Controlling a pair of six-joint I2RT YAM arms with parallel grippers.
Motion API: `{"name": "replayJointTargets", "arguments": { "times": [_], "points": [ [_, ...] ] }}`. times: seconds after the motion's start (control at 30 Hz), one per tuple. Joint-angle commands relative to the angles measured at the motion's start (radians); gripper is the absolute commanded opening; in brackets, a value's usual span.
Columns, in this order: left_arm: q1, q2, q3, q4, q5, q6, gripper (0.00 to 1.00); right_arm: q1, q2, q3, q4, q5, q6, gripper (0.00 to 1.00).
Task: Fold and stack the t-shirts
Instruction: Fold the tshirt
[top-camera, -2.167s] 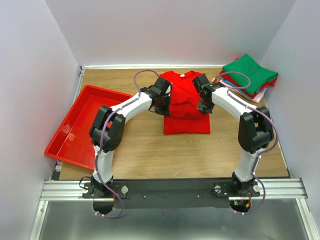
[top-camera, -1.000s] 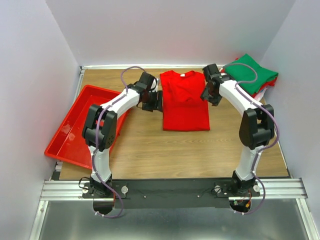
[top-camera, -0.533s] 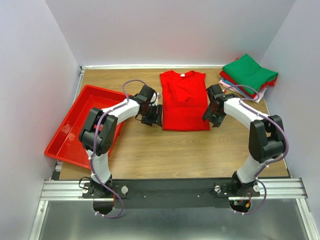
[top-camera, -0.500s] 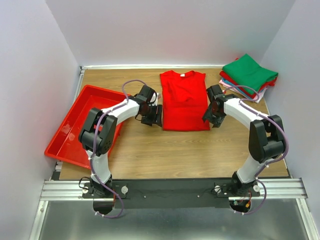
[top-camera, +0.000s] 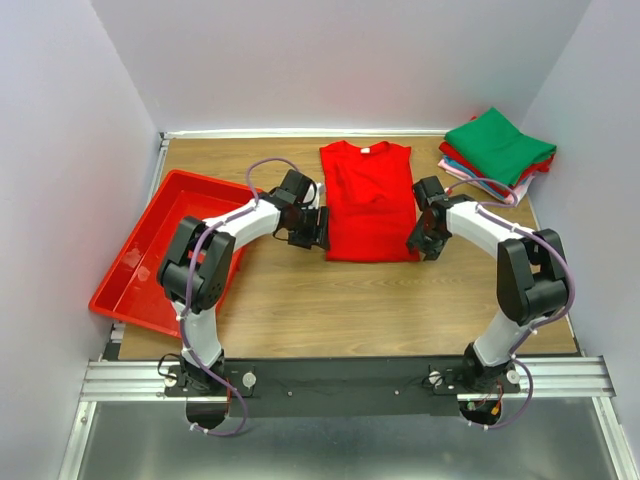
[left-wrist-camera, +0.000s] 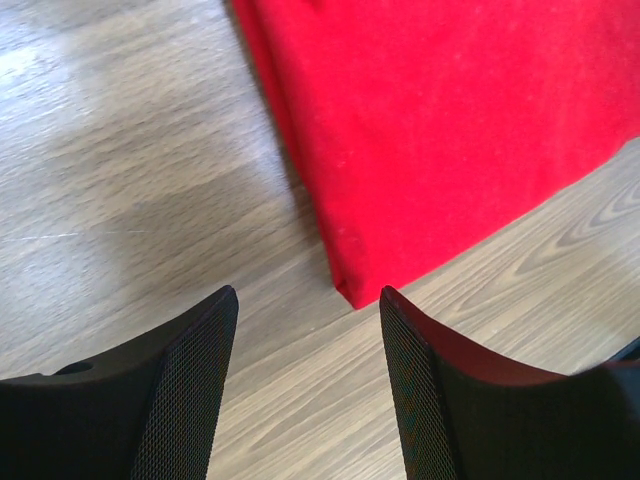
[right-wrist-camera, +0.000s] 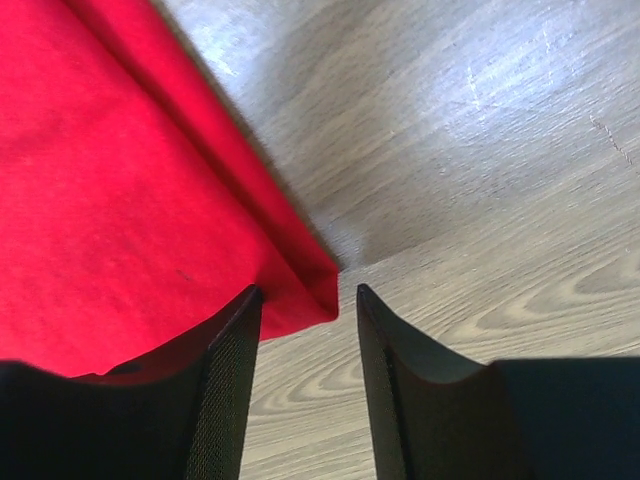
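Lying flat on the wooden tabletop (top-camera: 350, 310), midway along its far edge, the bright red t-shirt (top-camera: 368, 205) has its sleeves folded in, so it forms a narrow rectangle. Its long axis runs from the far edge toward the near edge. The collar points at the far edge and a folded edge at the arms. A small white neck tag (top-camera: 378, 148) sits inside the collar; any print on it is too small to read.

The left end effector (top-camera: 318, 228) is at the shirt's near left corner. In the left wrist view its fingers (left-wrist-camera: 190, 400) are spread, and the folded corner of the red cloth (left-wrist-camera: 450, 120) reaches into the gap between them, close to one finger.

The right end effector (top-camera: 425, 240) is at the near right corner. In the right wrist view its fingers (right-wrist-camera: 225, 400) also stand apart. The red corner (right-wrist-camera: 100, 180) lies in the gap, against one finger, with bare wood showing between it and the other.

A stack of folded t-shirts (top-camera: 498, 145), green on top, lies in the far right corner. A red plastic tray (top-camera: 150, 260) rests at an angle along the left edge.
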Motion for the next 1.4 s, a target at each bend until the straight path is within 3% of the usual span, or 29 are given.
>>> {"name": "replayJointTargets", "arguments": {
  "times": [0.0,0.33,0.77,0.87,0.9,1.03,1.17,1.37],
  "points": [
    [-0.018,-0.01,-0.009,0.026,0.037,-0.011,0.67,0.003,0.032,-0.027,0.016,0.022,0.018,0.49],
    [-0.047,0.021,-0.023,0.025,0.026,-0.032,0.67,0.001,0.061,-0.069,0.025,0.006,0.019,0.38],
    [-0.067,0.081,-0.008,0.019,-0.02,-0.049,0.6,0.003,0.047,-0.091,0.046,-0.006,0.019,0.36],
    [-0.07,0.094,0.001,0.006,-0.035,-0.049,0.54,0.003,0.049,-0.086,0.046,-0.006,0.018,0.35],
    [-0.071,0.098,0.004,0.002,-0.037,-0.048,0.47,0.003,0.047,-0.086,0.048,-0.006,0.016,0.35],
    [-0.082,0.107,0.009,-0.007,-0.038,-0.044,0.43,0.003,0.05,-0.08,0.048,-0.006,0.013,0.32],
    [-0.091,0.114,0.003,-0.017,-0.043,-0.044,0.33,0.003,0.058,-0.065,0.048,-0.011,0.007,0.28],
    [-0.097,0.136,-0.012,-0.02,-0.012,-0.025,0.12,0.003,0.064,-0.045,0.046,-0.018,-0.004,0.13]
  ]
}}
